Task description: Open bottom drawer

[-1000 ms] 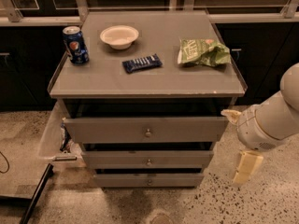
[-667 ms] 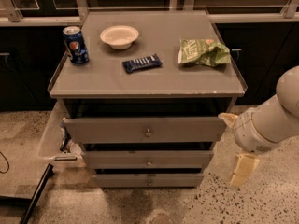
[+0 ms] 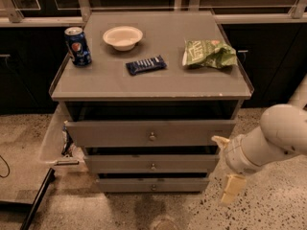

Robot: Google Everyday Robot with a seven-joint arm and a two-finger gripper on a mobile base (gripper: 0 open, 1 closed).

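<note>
The bottom drawer (image 3: 153,184) is the lowest and shallowest of three grey fronts on the cabinet, with a tiny round knob at its middle. It sits a little forward of the cabinet body, less so than the two fronts above. My gripper (image 3: 226,165) is at the right of the cabinet, level with the middle drawer (image 3: 152,163) and just off its right end. Its two cream fingers (image 3: 232,188) are spread apart and hold nothing. The gripper is right of and above the bottom drawer's knob, not touching it.
The tallest top drawer (image 3: 151,132) stands pulled out. On the cabinet top (image 3: 110,85) are a blue soda can (image 3: 77,46), a white bowl (image 3: 123,37), a dark snack bar (image 3: 146,64) and a green chip bag (image 3: 208,53). A clear bin is at the cabinet's left.
My arm and gripper have moved slightly left, closer to the cabinet's right side. The drawers have not moved.
</note>
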